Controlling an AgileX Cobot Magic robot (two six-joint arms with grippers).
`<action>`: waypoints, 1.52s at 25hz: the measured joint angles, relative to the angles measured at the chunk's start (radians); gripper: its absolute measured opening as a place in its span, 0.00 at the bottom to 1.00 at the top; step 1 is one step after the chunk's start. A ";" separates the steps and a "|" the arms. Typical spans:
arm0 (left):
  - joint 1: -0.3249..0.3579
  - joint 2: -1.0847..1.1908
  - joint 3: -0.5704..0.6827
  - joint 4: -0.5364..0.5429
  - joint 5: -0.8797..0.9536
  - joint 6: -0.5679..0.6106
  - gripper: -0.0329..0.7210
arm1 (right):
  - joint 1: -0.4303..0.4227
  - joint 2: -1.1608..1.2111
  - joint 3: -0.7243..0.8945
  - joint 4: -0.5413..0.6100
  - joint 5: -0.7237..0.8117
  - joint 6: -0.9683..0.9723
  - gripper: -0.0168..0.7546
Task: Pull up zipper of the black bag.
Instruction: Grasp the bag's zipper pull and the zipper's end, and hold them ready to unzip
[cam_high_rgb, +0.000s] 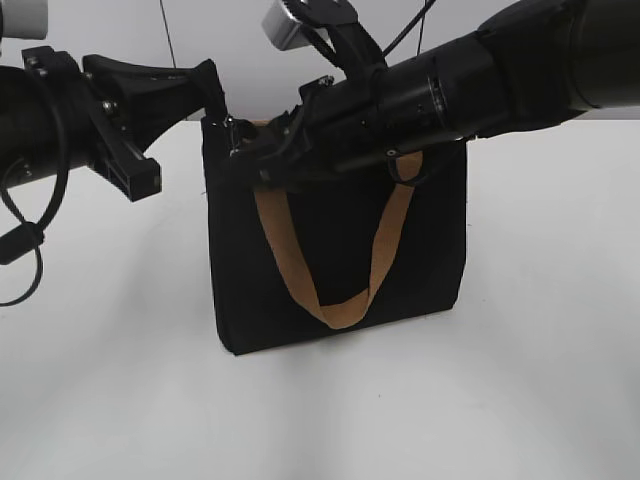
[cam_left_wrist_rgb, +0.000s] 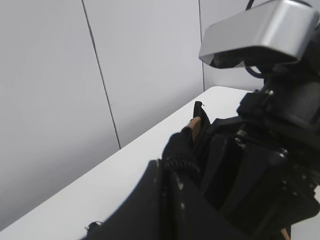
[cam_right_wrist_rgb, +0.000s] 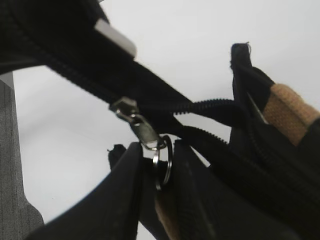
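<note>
The black bag (cam_high_rgb: 430, 240) stands upright on the white table, with a tan handle (cam_high_rgb: 340, 310) hanging down its front. My left gripper (cam_high_rgb: 212, 88) is shut on the bag's top left corner; the left wrist view shows its fingers (cam_left_wrist_rgb: 169, 167) pinching the black fabric (cam_left_wrist_rgb: 182, 142) at the end of the zipper tape. My right arm reaches across the bag's top. My right gripper (cam_high_rgb: 250, 150) (cam_right_wrist_rgb: 157, 156) is part open around the ring of the zipper (cam_right_wrist_rgb: 136, 120), a silver slider near the bag's left end (cam_high_rgb: 233, 132). The bag's far end (cam_right_wrist_rgb: 280, 170) shows a tan strap.
The white table (cam_high_rgb: 520, 400) runs all round the bag. Grey wall panels (cam_left_wrist_rgb: 60, 90) stand behind the table's far edge. The right arm's silver camera housing (cam_left_wrist_rgb: 260, 30) sits close above the bag's top, near my left gripper.
</note>
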 joint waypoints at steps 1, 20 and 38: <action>0.000 0.000 0.000 0.000 0.000 0.000 0.03 | 0.000 0.000 0.000 0.000 0.000 0.008 0.25; 0.000 0.000 0.000 0.000 0.011 0.000 0.03 | 0.000 -0.006 0.000 0.003 -0.010 0.056 0.06; 0.000 -0.001 0.000 0.000 0.034 0.000 0.03 | 0.000 -0.007 0.000 0.002 -0.018 0.060 0.20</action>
